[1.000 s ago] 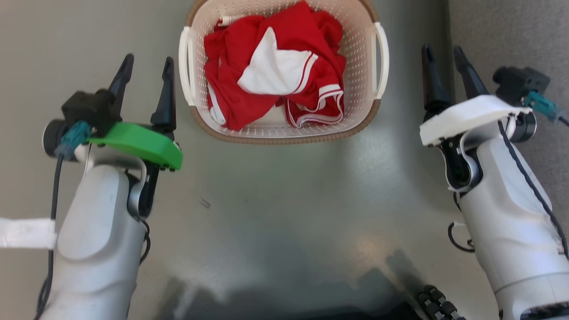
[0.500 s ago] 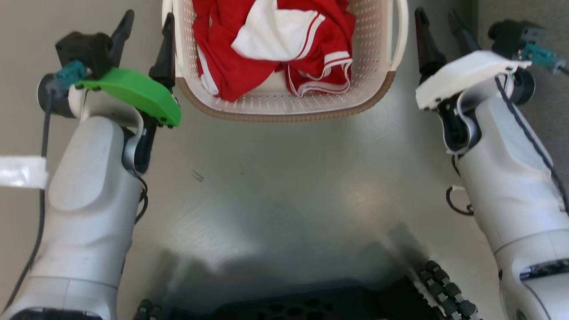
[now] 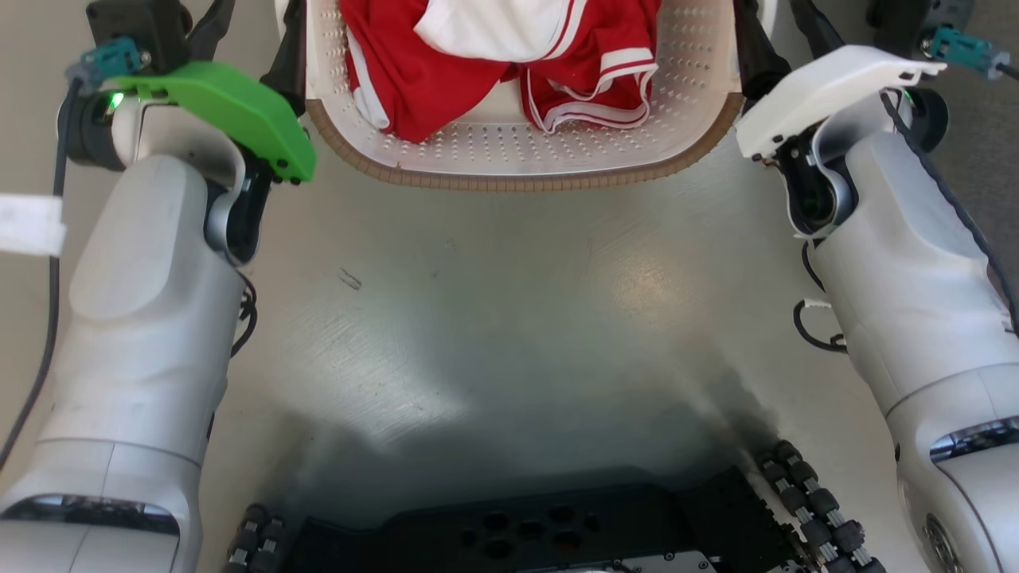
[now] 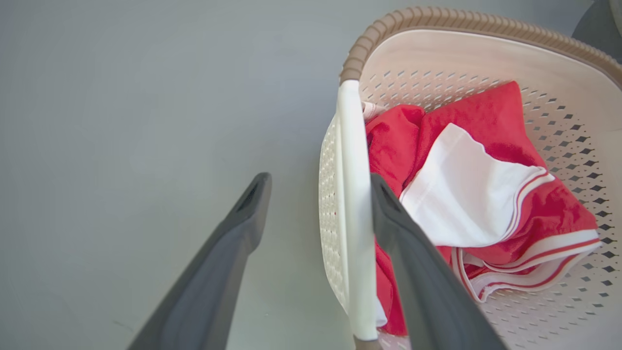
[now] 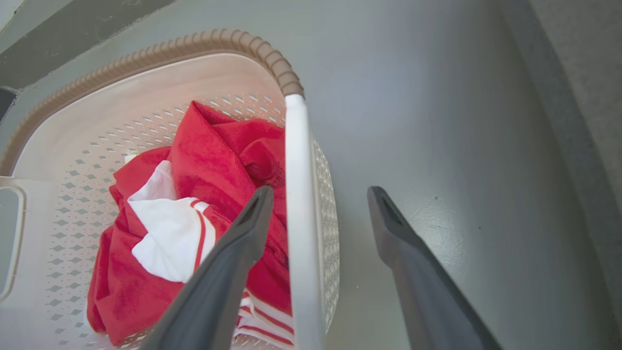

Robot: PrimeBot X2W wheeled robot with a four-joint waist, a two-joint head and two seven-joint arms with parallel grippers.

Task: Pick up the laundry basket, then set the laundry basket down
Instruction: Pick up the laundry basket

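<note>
While it stands on the grey floor [image 4: 121,121], the laundry basket [image 3: 517,171] lies between the two grippers, its cream perforated walls and brown woven-look rim in plain sight. Contents: one crumpled red and white garment [image 4: 466,204].

Left gripper [image 4: 319,183]: jaws wide apart, gripping nothing. The left handle [image 4: 352,209] runs up between them, close against the inner finger, with a clear gap to the outer finger, which is over bare floor. Whether the inner finger touches the handle cannot be told; it appears at most to graze it.

Right gripper [image 5: 318,194]: jaws likewise wide apart, holding nothing. The right handle [image 5: 297,218] runs between them, just beside the inner finger, which reaches over the garment. The outer finger is well apart from the basket wall, over floor.
</note>
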